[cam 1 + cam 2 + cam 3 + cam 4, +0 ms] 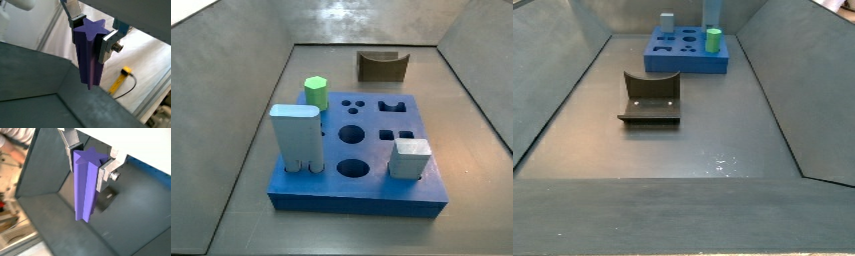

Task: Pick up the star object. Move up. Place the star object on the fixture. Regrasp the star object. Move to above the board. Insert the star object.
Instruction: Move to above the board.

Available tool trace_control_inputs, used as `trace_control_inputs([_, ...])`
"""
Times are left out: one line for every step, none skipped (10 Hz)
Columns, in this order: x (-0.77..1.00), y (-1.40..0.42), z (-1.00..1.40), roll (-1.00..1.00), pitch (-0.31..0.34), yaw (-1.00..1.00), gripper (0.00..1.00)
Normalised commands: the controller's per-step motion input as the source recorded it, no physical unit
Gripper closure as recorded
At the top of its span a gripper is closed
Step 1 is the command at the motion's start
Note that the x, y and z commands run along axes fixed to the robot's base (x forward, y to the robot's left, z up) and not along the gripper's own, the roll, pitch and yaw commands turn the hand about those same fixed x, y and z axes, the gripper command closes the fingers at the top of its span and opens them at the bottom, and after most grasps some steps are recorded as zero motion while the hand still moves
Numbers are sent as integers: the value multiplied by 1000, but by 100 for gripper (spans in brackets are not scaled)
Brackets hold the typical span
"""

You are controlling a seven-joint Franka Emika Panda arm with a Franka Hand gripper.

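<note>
In both wrist views my gripper [91, 33] [89, 166] is shut on the star object [89, 55] [85, 188], a slim purple ridged peg. It sticks out at a slant from the jaws, with its star-shaped end face level with the fingertips. The silver fingers [106, 46] [103, 176] press on opposite sides of its upper end. Neither side view shows the gripper or the peg. The fixture [382, 66] [651, 98], a dark block with a U-shaped notch, stands on the grey floor with nothing on it. The blue board [358, 186] [680, 63] lies apart from the fixture.
On the board stand a green hexagonal peg [315, 92] [715, 40], a tall pale blue-green block [294, 135] [711, 10] and a small pale cube [412, 158] [667, 20]. Sloping grey walls [238, 70] enclose the floor. A yellow item [123, 80] lies outside the wall.
</note>
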Motion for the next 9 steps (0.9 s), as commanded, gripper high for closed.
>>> trace_control_inputs([-482,-1000,-52,-1000,-14,-75,100])
trace_control_inputs([-513,-1000,-31,-1000,-15,-78,100])
trace_control_inputs([-492,-898,-38,-1000,-14,-79,100])
trace_control_inputs([-389,-677,-33,-1000,-13,-78,100])
trace_control_inputs([-222,-310,-7,-1000,-9,-80,100])
trace_control_inputs([-145,-157,-8,-1000,-9,-78,100])
trace_control_inputs([-112,-59,-1,-1000,-13,-76,100])
trace_control_inputs([-99,-32,0,-1000,-21,-76,100])
trace_control_inputs([-84,9,-1,-1000,-29,-69,100])
